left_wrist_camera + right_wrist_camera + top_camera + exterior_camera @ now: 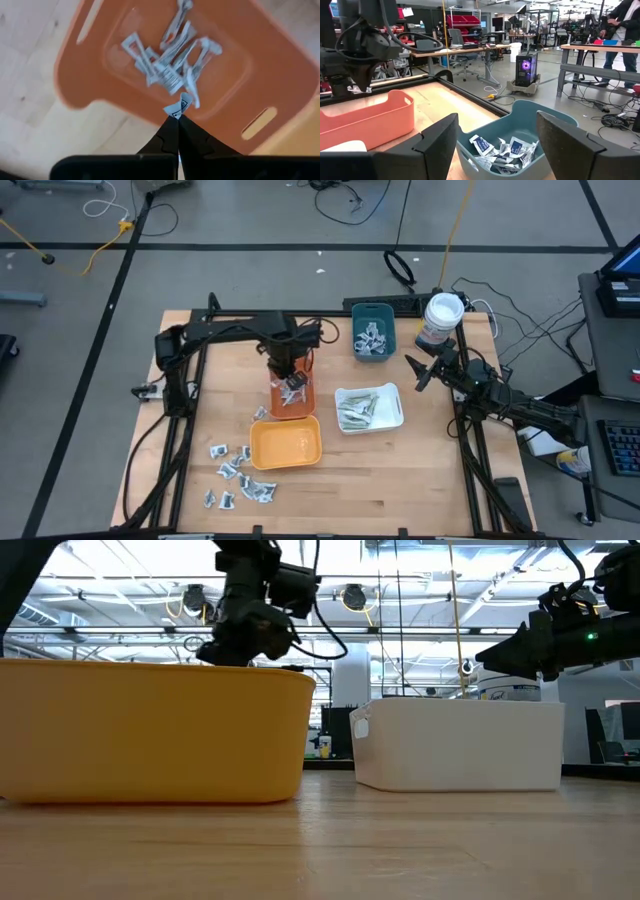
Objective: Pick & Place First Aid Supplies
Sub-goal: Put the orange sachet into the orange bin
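Right now your left gripper [178, 116] hangs over the orange tray [303, 395] near the middle of the table [400, 470], with its fingers pinched together on one small white sachet [178, 106] — you can see the packet's corner, with a blue mark, sticking out from the closed tips in the left wrist view. Below it, a loose heap of sachets [167, 62] already lies in the orange tray's floor.

Look at the high view and you'll find the rest of the supplies spread out: a scatter of silvery packets [238, 475] lies on the bare wood at the front left, just beside the yellow tray [286, 445]; slim pale green strips [357, 410] sit in the white tray [395, 412]; and more blue-marked sachets [372, 340] fill the teal tray [385, 315] toward the back.

Your right gripper [418, 372] waits at the right side of the table, near the white tub [440, 320] — its two fingers stand wide apart and hold nothing. In its own wrist view, the teal tray with its sachets shows between the spread fingers [437, 140], and a person [626, 30] stands at a bench far back in the room.
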Tool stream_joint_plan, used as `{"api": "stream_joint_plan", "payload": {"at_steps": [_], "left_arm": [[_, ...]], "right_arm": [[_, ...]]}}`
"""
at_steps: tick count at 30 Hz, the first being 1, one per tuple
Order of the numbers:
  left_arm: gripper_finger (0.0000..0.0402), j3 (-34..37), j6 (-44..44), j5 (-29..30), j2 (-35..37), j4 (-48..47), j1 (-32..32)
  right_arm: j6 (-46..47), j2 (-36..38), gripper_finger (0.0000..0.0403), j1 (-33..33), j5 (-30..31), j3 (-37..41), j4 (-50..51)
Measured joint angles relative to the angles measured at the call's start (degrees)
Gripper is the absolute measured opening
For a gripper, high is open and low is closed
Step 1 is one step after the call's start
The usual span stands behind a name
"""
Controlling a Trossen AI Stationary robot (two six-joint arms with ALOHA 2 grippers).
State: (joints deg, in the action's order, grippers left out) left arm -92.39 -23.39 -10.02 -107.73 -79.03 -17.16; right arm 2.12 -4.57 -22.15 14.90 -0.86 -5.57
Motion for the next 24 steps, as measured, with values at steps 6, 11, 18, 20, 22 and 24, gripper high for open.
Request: {"api": "stream_joint_plan", "payload": {"at_steps": [6, 11, 18, 20, 22, 24], "left_arm": [[0.0000, -0.12, -0.97, 2.67, -3.88, 2.08, 0.74], [0.0000, -0.12, -0.89, 3.00, -6.89, 3.99, 1.49], [0.0027, -0.10, -2.20, 2.54, -7.81, 5.93, 1.82], [0.0050, -0.10, -1.41, 2.54, -7.81, 5.99, 1.81], [0.0082, -0.10, -1.11, 2.26, -7.81, 5.78, 1.81], [0.0122, -0.10, -1.78, 1.60, -7.81, 5.73, 1.81]], "right_arm": [[0.00, 0.00, 0.0263, 0.00, 0.02, 0.00, 0.00], [0.00, 0.00, 0.0263, 0.00, 0.00, 0.02, -0.01], [-0.01, -0.01, 0.0263, 0.01, 0.01, 0.02, 0.00], [0.00, 0.00, 0.0263, 0.02, 0.02, 0.02, -0.01], [0.00, 0.00, 0.0263, 0.02, 0.02, 0.00, -0.01], [-0.01, 0.01, 0.0263, 0.00, 0.00, 0.02, 0.00]]}}
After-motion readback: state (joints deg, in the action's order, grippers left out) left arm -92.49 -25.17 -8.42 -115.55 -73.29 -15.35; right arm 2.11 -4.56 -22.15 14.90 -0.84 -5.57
